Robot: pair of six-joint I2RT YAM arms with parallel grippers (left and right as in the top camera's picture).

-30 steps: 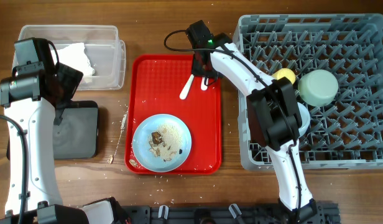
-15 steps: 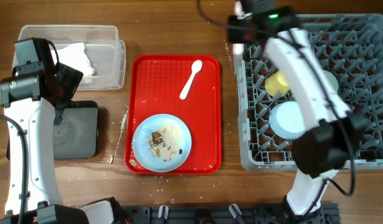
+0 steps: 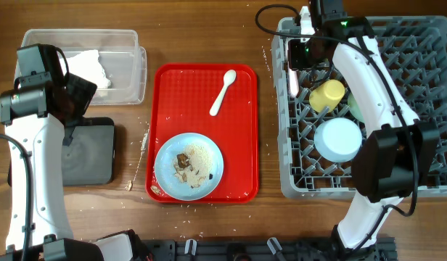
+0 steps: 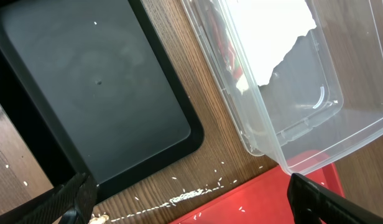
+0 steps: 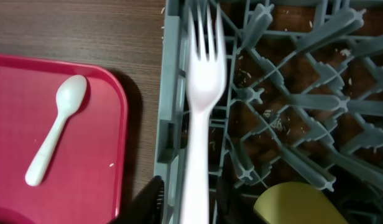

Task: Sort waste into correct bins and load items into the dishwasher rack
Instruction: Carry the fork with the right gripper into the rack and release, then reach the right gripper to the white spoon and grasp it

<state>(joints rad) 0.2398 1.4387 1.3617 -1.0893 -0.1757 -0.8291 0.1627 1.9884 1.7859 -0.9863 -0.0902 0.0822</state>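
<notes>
- Clear plastic tub (image 3: 122, 43) sits at the far left of the desk with a crumpled white napkin (image 3: 85, 67) inside. The flat black tray (image 3: 93, 156) lies just beside it, nearer the robot.
- The left hand (image 4: 191, 204) hovers over the gap between those two bins, spread wide and holding nothing. Only its fingertips (image 4: 73, 198) show, at the lower corners of the wrist view.
- In the middle, the red tray (image 3: 242, 152) carries the light blue plate (image 3: 165, 150), which has brown scraps (image 3: 183, 162) and pale crumbs on it. It also carries the white spoon (image 3: 223, 92), lying slantwise with its bowl end toward the rack.
- The right hand (image 5: 190, 208) is letting go of the handle of the white fork (image 5: 203, 87) at the far left corner of the dishwasher rack (image 3: 427, 43).
- The fork's long axis points straight out from the hand and runs along the rack's left wall. The tines sit over the cells just inside that wall, so the release probably needs only a short drop. A drift to the left would likely put the fork on the wall or the desk.
- The yellow cup (image 3: 327, 95) and the light blue bowl (image 3: 339, 139) already stand in the rack, near the hand. The pale green bowl (image 3: 352, 110) is mostly hidden by the arm.
- The spoon lies to the left of the right hand, and the right arm is clearly the nearer one to it.
</notes>
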